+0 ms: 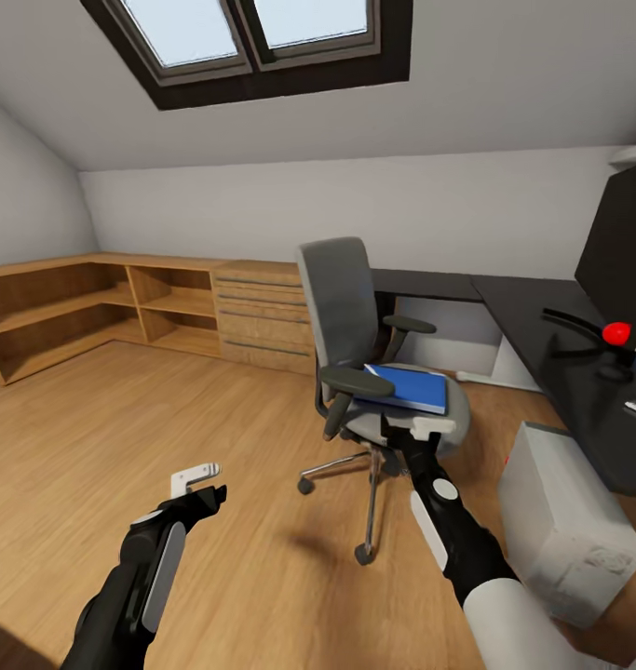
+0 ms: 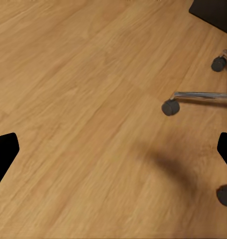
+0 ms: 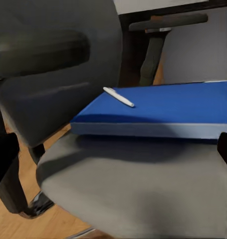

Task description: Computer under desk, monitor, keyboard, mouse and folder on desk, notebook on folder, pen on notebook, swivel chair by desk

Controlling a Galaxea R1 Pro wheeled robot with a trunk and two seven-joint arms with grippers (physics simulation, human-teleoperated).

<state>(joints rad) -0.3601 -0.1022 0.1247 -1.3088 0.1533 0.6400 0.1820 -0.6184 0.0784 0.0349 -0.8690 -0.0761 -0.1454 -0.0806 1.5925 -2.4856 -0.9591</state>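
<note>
Your left hand (image 1: 198,484) hangs over bare wood floor (image 1: 122,437), fingers apart, holding nothing. One swivel chair (image 1: 355,354) sits mid-room with one blue folder (image 1: 406,387) on its seat, and one white pen (image 3: 118,97) lies on top of it. Your right hand (image 1: 420,430) is at the seat's front edge, fingers spread. The desk is cut off at the right.

No legible text, label or number anywhere
</note>
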